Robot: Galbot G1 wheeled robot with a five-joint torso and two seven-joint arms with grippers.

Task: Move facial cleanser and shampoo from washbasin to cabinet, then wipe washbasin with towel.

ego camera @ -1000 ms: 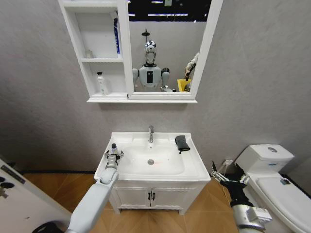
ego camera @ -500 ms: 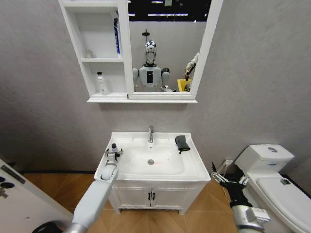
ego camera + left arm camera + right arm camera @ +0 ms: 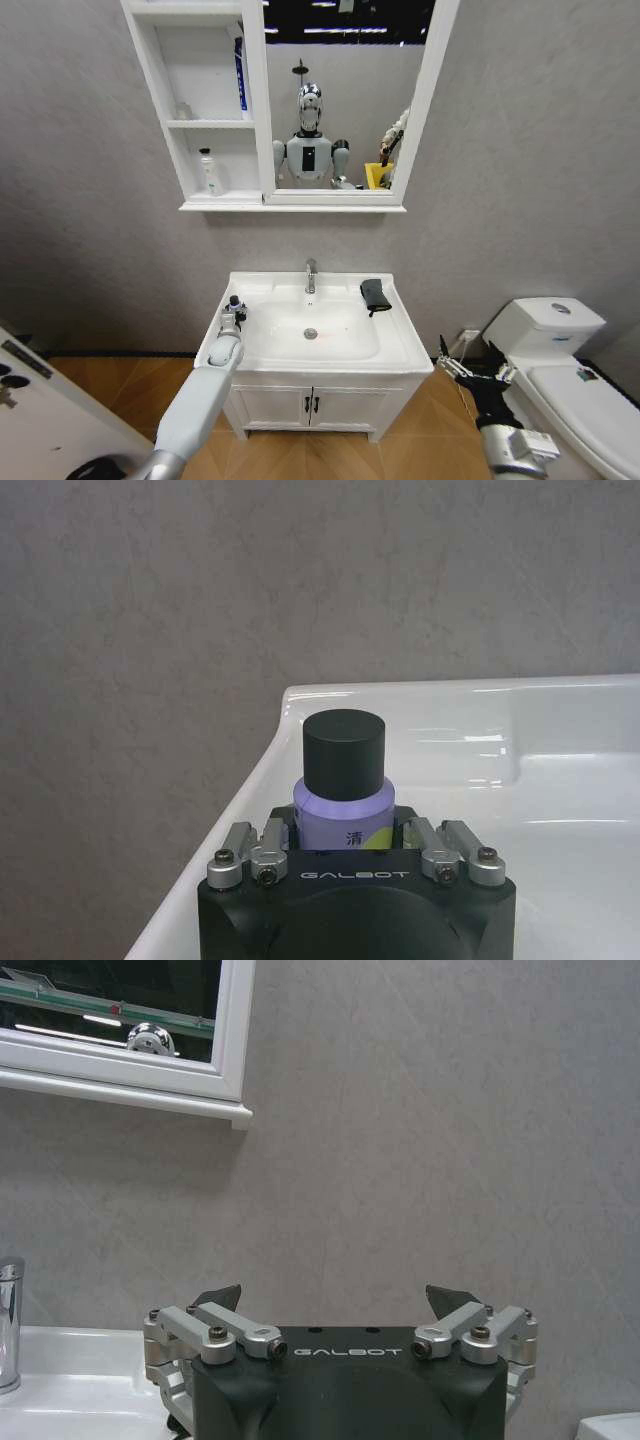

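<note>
A small purple bottle (image 3: 236,302) with a black cap stands at the left rim of the white washbasin (image 3: 400,345). I cannot tell whether it is the facial cleanser or the shampoo. My left gripper (image 3: 235,318) is shut on its lower body. In the left wrist view the bottle (image 3: 344,770) rises between the fingers of the left gripper (image 3: 345,830), which hides its base. The dark towel (image 3: 375,294) lies on the basin's back right corner. The cabinet (image 3: 205,110) hangs above on the wall. My right gripper (image 3: 470,367) waits open, low and to the right of the basin.
The cabinet holds a tall blue bottle (image 3: 240,75) on an upper shelf and a white bottle (image 3: 208,172) below it. A chrome faucet (image 3: 311,275) stands at the basin's back. A white toilet (image 3: 570,360) is at the right, close to the right arm. The right gripper (image 3: 340,1300) faces the grey wall.
The left gripper has edged forward along the basin's left rim and its fingers have drawn in around the purple bottle. The right arm has barely moved.
</note>
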